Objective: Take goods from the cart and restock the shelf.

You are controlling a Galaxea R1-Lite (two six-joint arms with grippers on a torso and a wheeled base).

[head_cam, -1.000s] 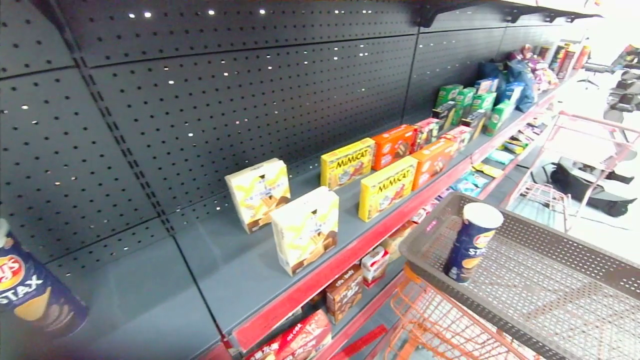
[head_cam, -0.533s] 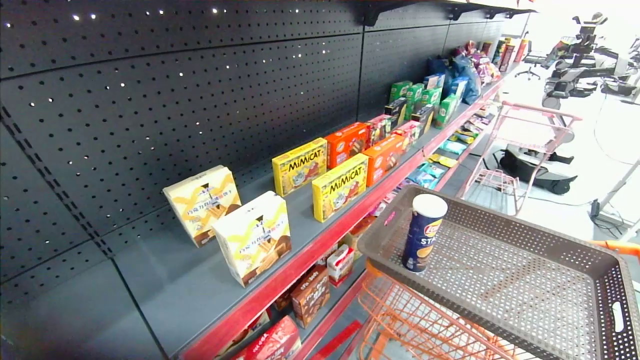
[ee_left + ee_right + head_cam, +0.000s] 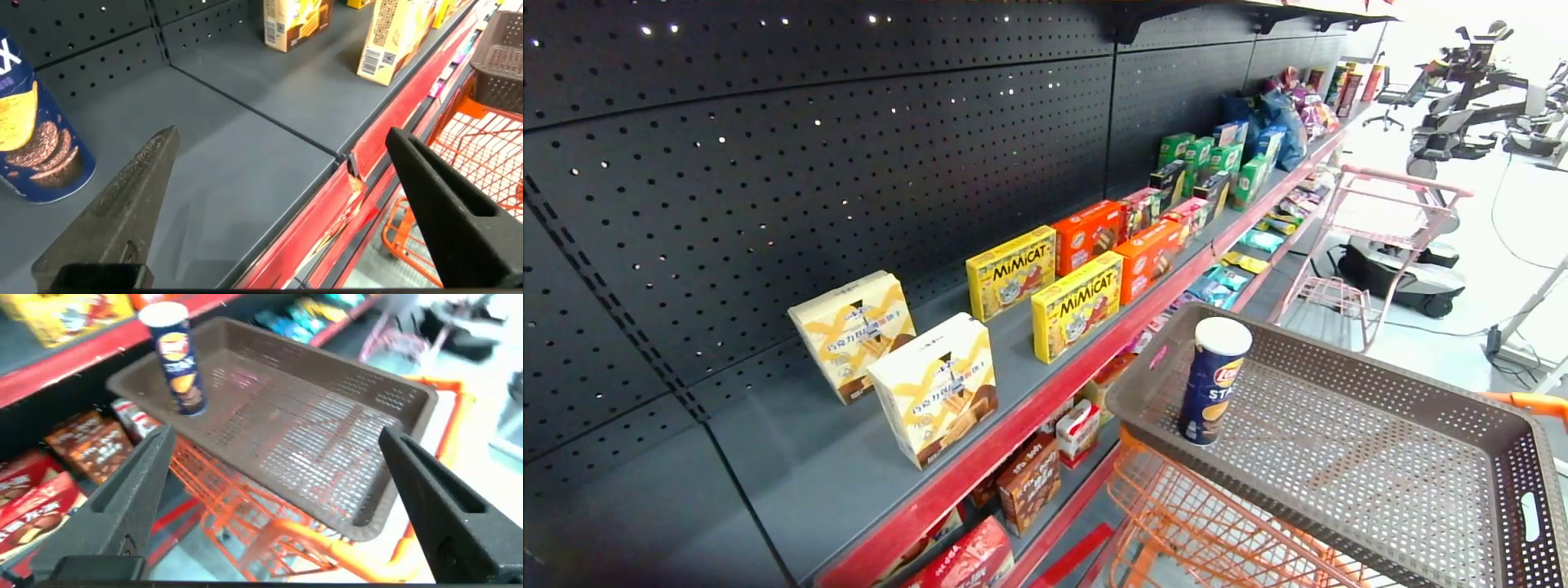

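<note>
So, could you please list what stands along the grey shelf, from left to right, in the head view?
cream boxes → yellow boxes → orange boxes → green boxes → blue bags

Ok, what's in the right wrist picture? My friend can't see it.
A blue chip can stands upright in a corner of a brown perforated basket on top of an orange wire cart. The open right end effector frames the scene, and brown snack boxes sit beside the cart.
</note>
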